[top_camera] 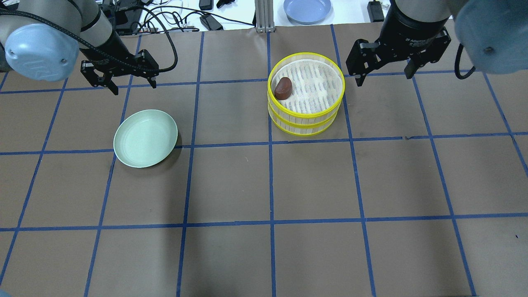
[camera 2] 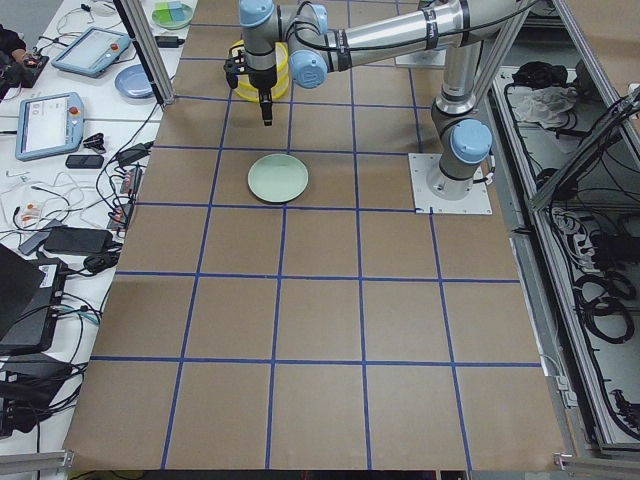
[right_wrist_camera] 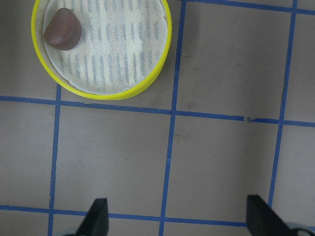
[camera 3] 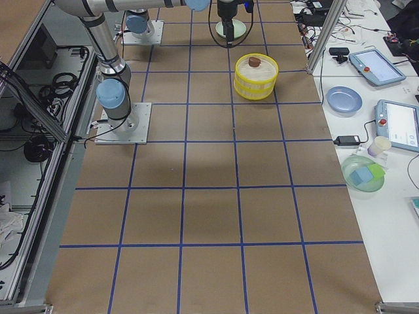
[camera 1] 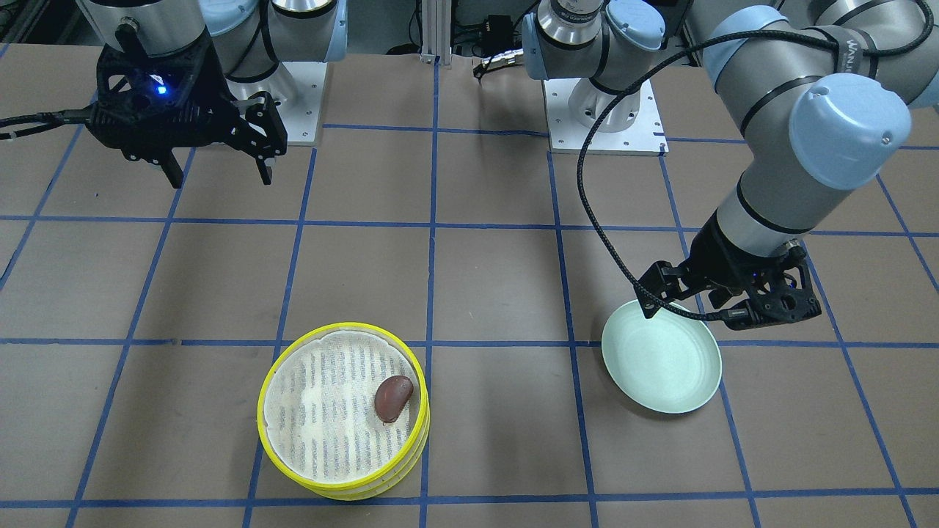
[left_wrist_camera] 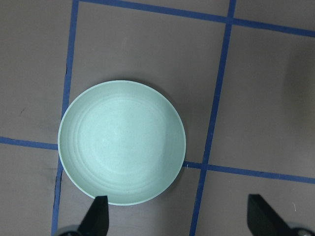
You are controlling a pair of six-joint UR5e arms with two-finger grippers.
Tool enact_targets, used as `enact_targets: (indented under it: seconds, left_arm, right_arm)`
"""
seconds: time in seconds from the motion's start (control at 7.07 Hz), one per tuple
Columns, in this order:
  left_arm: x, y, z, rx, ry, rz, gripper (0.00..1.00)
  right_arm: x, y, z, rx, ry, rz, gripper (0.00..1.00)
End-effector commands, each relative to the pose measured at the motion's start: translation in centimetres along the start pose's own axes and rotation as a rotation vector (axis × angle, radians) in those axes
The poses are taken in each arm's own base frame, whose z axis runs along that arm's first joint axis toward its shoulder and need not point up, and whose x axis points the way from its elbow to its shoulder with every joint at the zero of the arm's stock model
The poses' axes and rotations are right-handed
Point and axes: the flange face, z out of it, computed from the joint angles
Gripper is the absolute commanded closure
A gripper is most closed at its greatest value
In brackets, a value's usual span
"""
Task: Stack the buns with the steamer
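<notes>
The steamer (top_camera: 317,86) is two yellow-rimmed trays, one stacked on the other; it also shows in the front view (camera 1: 323,422) and the right wrist view (right_wrist_camera: 113,59). The dark reddish-brown bun (top_camera: 283,88) (camera 1: 393,398) (right_wrist_camera: 62,33) lies on the top tray's liner near its rim. The pale cream bun is hidden. My right gripper (top_camera: 383,79) (camera 1: 220,180) (right_wrist_camera: 180,219) is open, empty and raised to the steamer's right. My left gripper (top_camera: 134,88) (camera 1: 689,313) (left_wrist_camera: 179,219) is open and empty, raised over the empty pale green plate (top_camera: 144,138) (left_wrist_camera: 122,162).
The plate (camera 1: 660,367) sits about two grid squares to the left of the steamer. Both arm bases (camera 1: 601,110) stand at the robot side of the table. A blue plate (top_camera: 307,8) and cables lie on the white bench beyond the table's far edge.
</notes>
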Motion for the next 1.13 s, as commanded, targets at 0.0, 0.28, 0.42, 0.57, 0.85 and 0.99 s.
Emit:
enact_targets:
  seconds: [0.0, 0.28, 0.42, 0.57, 0.85, 0.99]
  left_arm:
    - [1.0, 1.8, -2.7, 0.027, 0.003, 0.015, 0.00]
    - [2.7, 4.0, -5.5, 0.056, 0.005, 0.049, 0.00]
    - [2.6, 4.7, -6.5, 0.065, 0.000, 0.050, 0.00]
    - [2.5, 5.1, -7.0, 0.070, 0.001, 0.049, 0.00]
    - [2.3, 6.4, -7.6, 0.020, -0.010, 0.049, 0.00]
    - [2.3, 6.5, -7.6, 0.018, -0.010, 0.050, 0.00]
  right_arm:
    - [0.0, 0.0, 0.0, -0.001, 0.000, 0.000, 0.00]
    - [0.0, 0.0, 0.0, -0.001, 0.000, 0.000, 0.00]
    - [0.0, 0.0, 0.1, -0.003, 0.000, 0.000, 0.00]
    - [0.0, 0.0, 0.0, -0.003, 0.000, -0.002, 0.00]
    - [0.0, 0.0, 0.1, -0.004, 0.000, -0.002, 0.00]
    - [0.0, 0.0, 0.1, -0.004, 0.000, -0.002, 0.00]
